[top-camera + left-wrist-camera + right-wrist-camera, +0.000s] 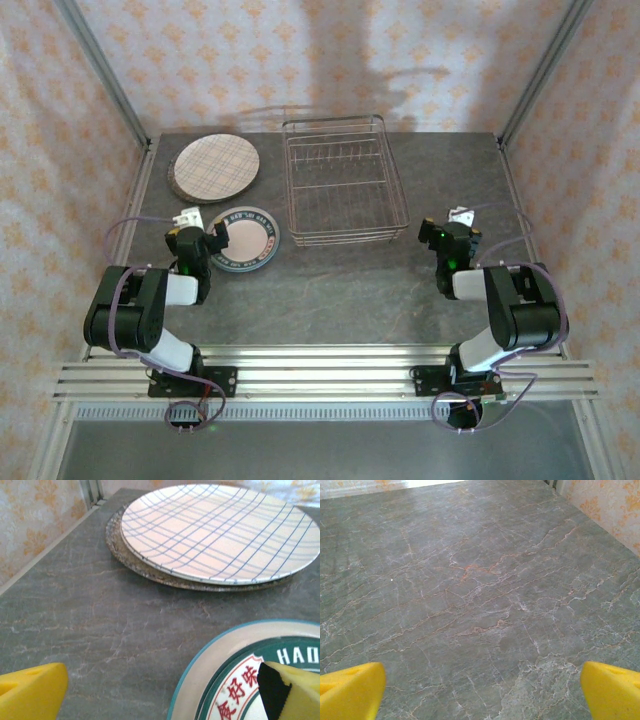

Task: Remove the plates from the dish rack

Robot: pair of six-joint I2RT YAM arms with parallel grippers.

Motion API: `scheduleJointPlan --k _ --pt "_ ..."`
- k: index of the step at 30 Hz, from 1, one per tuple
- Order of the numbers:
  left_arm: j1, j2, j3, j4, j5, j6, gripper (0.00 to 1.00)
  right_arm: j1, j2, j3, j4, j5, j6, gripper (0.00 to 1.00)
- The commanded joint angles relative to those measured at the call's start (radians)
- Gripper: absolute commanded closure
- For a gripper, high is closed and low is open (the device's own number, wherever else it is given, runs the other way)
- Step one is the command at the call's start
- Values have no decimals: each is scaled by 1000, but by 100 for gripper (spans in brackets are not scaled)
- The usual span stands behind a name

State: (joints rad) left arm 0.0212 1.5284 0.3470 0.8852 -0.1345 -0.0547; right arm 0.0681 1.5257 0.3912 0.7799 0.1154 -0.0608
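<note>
Both wide: left claw, right claw | thin-wire dish rack | round plaid plate atop speckled plate

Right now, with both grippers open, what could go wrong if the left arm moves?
One finger of the left gripper overlaps the teal-rimmed plate at its edge; a downward or sideways move may knock or tip it. The plaid plate lies off-centre on a speckled plate close by; a shoved plate might hit that stack.

Plates flat, left of dish rack
</note>
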Motion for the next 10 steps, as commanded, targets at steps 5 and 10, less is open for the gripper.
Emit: scheduleJointPlan --k 5,10 --pt "-10 -3 15 38 -13 21 1 -19 7 32 5 -9 15 0" --pt "-21 -2 17 40 -33 27 1 -30 -1 24 8 -30 18 1"
